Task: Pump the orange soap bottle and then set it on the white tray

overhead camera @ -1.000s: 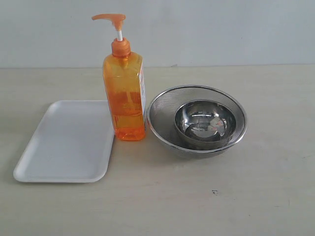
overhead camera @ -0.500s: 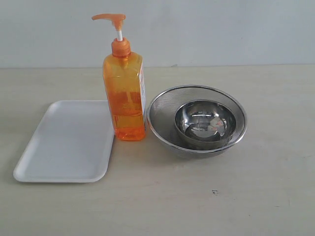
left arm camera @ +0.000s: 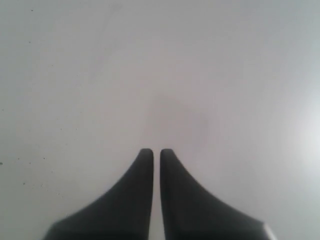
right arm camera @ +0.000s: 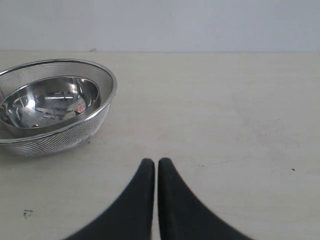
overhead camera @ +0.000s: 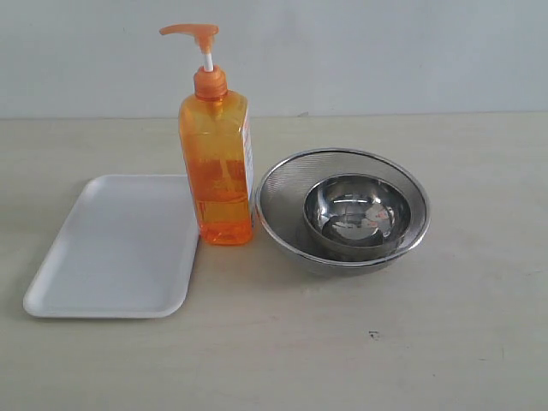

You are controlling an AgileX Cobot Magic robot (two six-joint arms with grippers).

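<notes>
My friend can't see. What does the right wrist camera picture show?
A steel mesh strainer with a shiny steel bowl nested inside it sits on a beige table. The dark right gripper is shut, holding nothing.

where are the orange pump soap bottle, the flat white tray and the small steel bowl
tall translucent orange soap bottle (overhead camera: pixel 216 171), exterior view, middle of its body
flat rectangular white tray (overhead camera: pixel 111 248), exterior view, bare floor
small shiny steel bowl (overhead camera: pixel 355 214), exterior view, inner bottom
</notes>
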